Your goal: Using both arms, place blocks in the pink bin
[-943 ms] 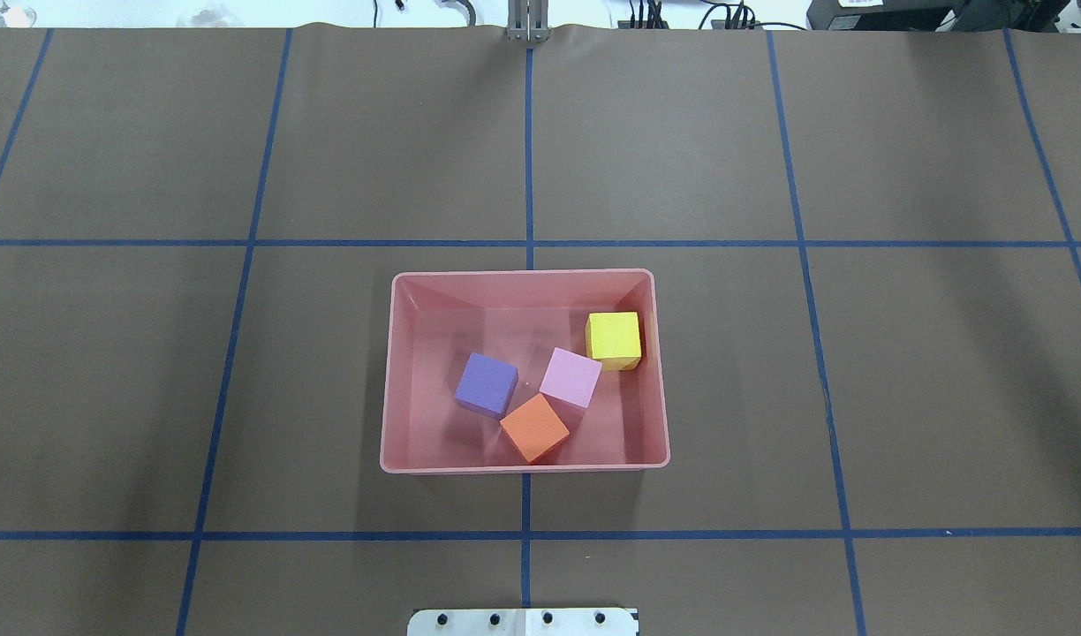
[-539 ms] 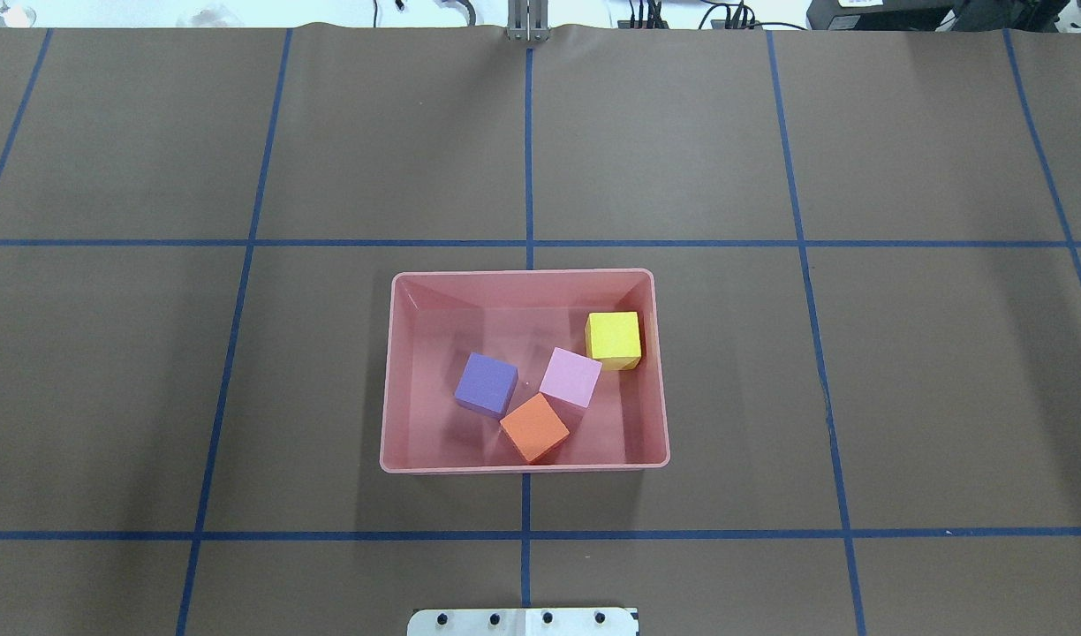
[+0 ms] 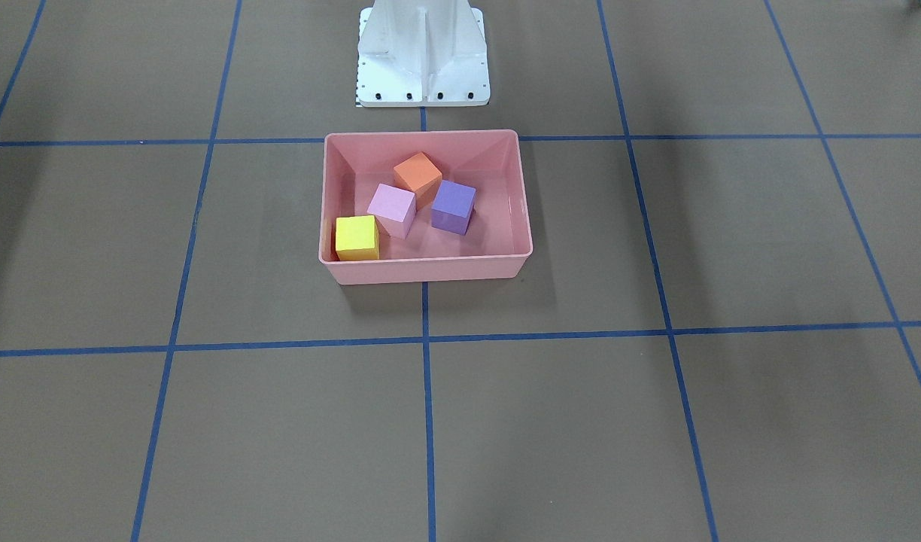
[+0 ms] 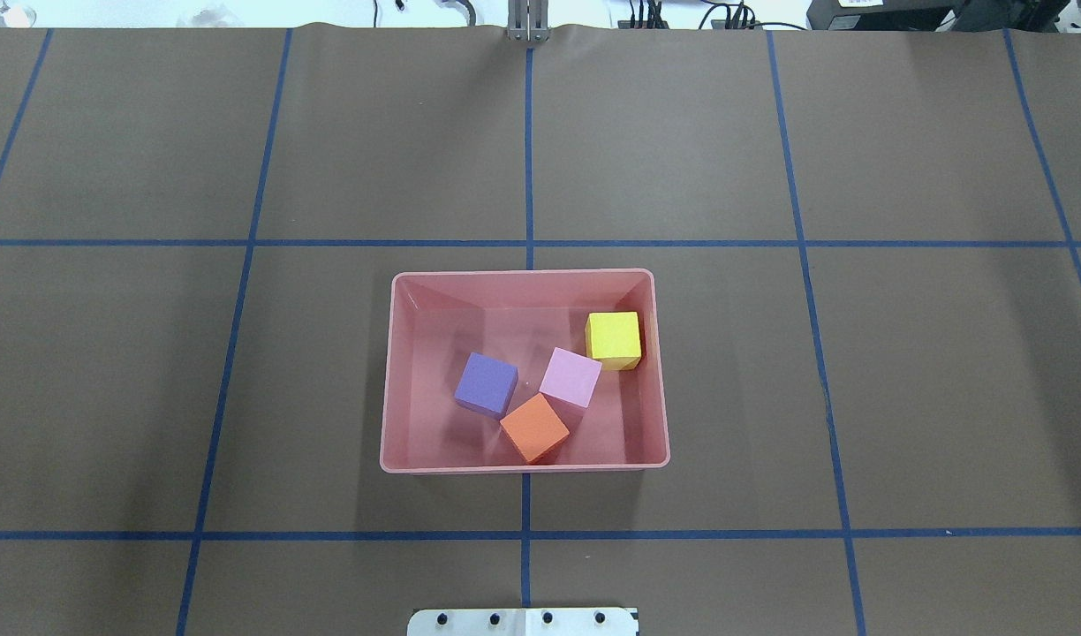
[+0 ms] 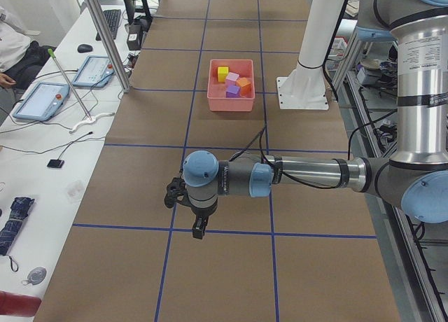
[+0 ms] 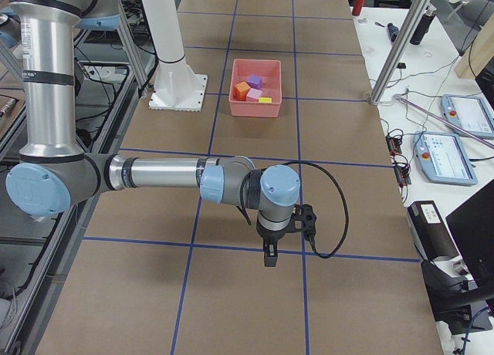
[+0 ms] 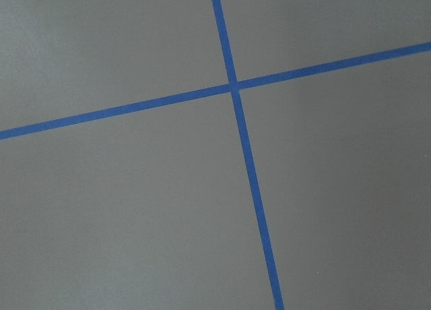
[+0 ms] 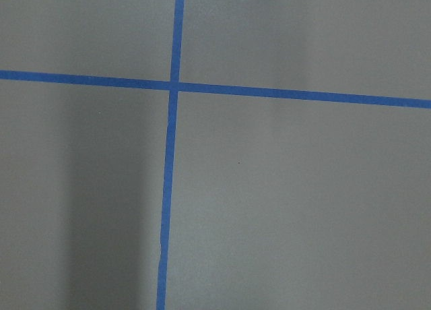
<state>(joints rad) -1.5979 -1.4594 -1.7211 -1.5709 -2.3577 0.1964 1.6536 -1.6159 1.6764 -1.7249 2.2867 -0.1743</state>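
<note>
The pink bin (image 4: 399,371) (image 3: 423,271) (image 5: 231,106) (image 6: 255,109) stands at the middle of the table. In it lie the purple block (image 4: 486,384) (image 3: 453,206), the orange block (image 4: 533,427) (image 3: 417,172), the light pink block (image 4: 570,377) (image 3: 391,208) and the yellow block (image 4: 614,339) (image 3: 356,237). My left gripper (image 5: 199,229) hangs over the table far from the bin, seen only in the exterior left view. My right gripper (image 6: 269,256) hangs likewise, seen only in the exterior right view. I cannot tell whether either is open or shut.
The white pedestal base (image 3: 423,56) (image 4: 523,622) stands just behind the bin on the robot's side. Blue tape lines (image 4: 527,150) grid the brown table. A side bench with tablets (image 5: 42,101) (image 6: 467,116) and cables runs along the table's long side opposite the robot.
</note>
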